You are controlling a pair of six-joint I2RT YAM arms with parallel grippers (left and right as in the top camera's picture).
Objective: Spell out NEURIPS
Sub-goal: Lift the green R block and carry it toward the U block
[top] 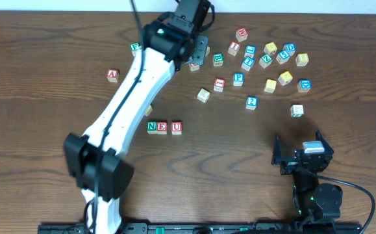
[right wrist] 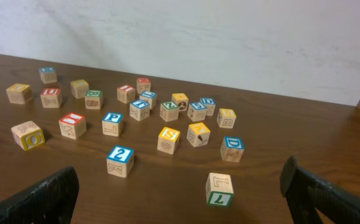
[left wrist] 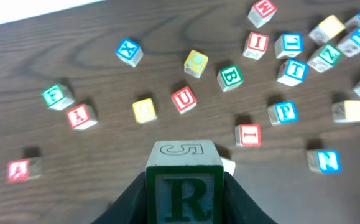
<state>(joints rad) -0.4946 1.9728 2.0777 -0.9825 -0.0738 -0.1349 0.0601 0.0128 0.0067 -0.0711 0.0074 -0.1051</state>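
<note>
A dark wooden tabletop point(top: 38, 97) fills the overhead view. A red A block point(top: 112, 75) sits alone at the upper left. At upper centre, a green B block point(top: 218, 59) lies near a red M block point(top: 241, 34). A white wall point(right wrist: 229, 37) rises behind.

clear: table point(top: 226, 140) right of NEU row point(top: 164, 127) | blocked: block cluster point(top: 248, 63)

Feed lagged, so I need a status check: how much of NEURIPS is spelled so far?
Done: N, E and U sit in a row. In hand: the left fingers grip the R block, away from that row. Left: place R, then I, P and S, all lying loose.
</note>
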